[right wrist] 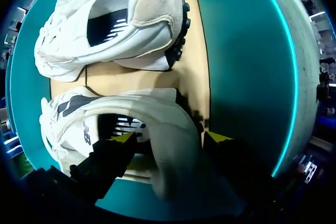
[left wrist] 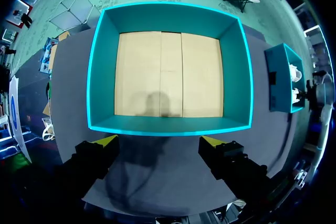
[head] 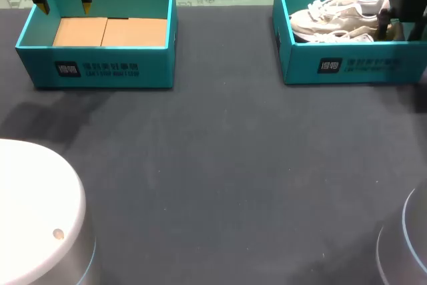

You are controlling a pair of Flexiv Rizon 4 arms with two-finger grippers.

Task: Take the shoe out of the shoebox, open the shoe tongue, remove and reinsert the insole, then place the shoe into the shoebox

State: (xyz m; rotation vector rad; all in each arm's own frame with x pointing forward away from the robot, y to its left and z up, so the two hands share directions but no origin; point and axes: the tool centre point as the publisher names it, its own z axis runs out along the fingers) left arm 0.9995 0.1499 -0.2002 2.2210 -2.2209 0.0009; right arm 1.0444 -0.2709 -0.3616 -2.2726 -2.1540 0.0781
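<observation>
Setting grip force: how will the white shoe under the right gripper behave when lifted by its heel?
Probably light: the shoe looks like a soft fabric trainer. With the right gripper straddling only the heel, the toe would likely droop or swing. The padded collar may squash, so it might slip.

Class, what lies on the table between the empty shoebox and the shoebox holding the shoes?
Nothing: the head view shows bare dark table between the empty shoebox and the filled shoebox.
</observation>
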